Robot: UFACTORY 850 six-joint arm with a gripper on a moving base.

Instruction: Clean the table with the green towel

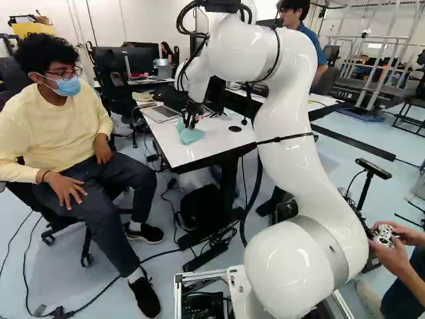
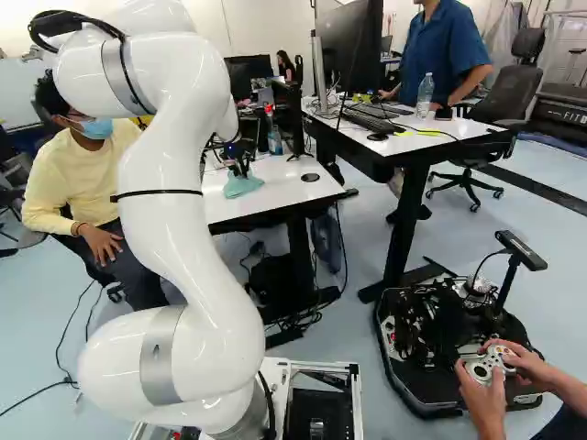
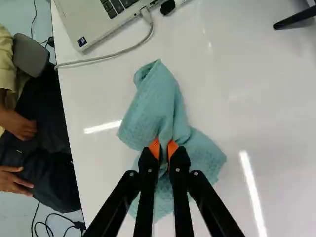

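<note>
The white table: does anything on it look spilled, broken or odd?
No spill or damage shows. The green towel looks crumpled, likely just because the gripper pinches it. The laptop's cable trails to the table's edge, a bit untidy.

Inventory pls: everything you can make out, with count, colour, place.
towel: 1, green, crumpled on the near table
near table: 1, white top, ahead of the arm
laptop: 1, silver, on the near table beyond the towel
cable: 1, pale, from the laptop's side
bag: 1, black, under the near table
second table: 1, white top, beyond the near one
big monitor: 1, black, on the second table
keyboard: 1, dark, same table
bottle: 1, clear, same table
game controller: 1, pale, low right, right base view
office chairs: several, dark
background clutter: too small to count
arm: 1, white
gripper: 1, black, orange pads, pinching the towel
</note>
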